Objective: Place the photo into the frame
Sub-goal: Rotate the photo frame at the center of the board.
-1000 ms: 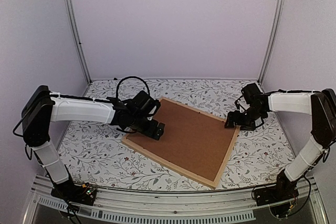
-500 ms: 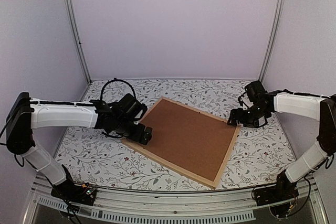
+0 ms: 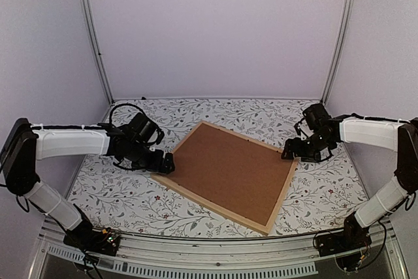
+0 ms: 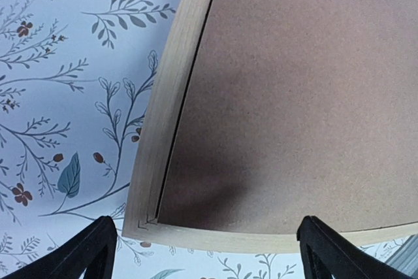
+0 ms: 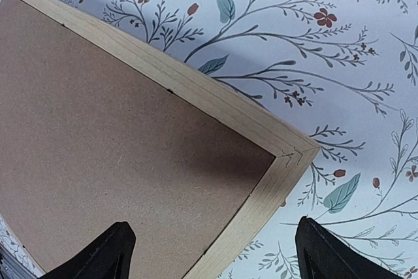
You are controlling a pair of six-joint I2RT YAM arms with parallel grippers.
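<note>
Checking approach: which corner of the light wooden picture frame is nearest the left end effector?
Leftmost corner of the light wooden frame, below the left end effector; the others sit farther right.

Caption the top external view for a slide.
Open left gripper and open right gripper flank a light-wood rectangular frame, plain brown backing board filling it, on a floral table.

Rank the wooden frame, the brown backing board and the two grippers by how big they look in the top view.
1. frame, whole outline
2. brown backing board, set inside it
3. left gripper and right gripper: far smaller, too alike to rank
</note>
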